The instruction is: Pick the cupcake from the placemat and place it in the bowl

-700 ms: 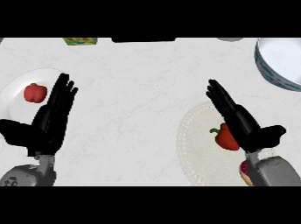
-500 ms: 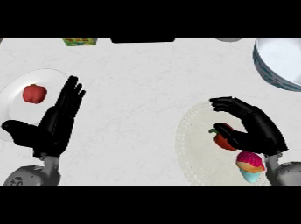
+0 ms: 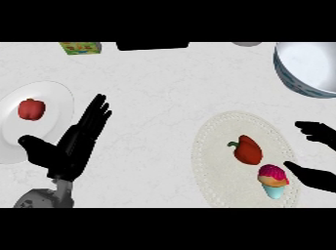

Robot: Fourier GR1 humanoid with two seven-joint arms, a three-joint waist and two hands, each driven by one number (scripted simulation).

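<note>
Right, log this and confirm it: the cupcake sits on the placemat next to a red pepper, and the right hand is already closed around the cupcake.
Not quite. The head view shows the cupcake on the placemat beside a red pepper, but the right hand is open just to the cupcake's right, fingers and thumb spread, not closed around it.

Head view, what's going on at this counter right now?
The robot is going after the cupcake, which lies on the round placemat beside a red pepper. Its right hand is at the placemat's right edge, thumb and fingers spread open just beside the cupcake, not yet holding it. The bowl waits at the upper right with nothing visible in it. The left hand rests open next to a plate carrying another red pepper.
</note>
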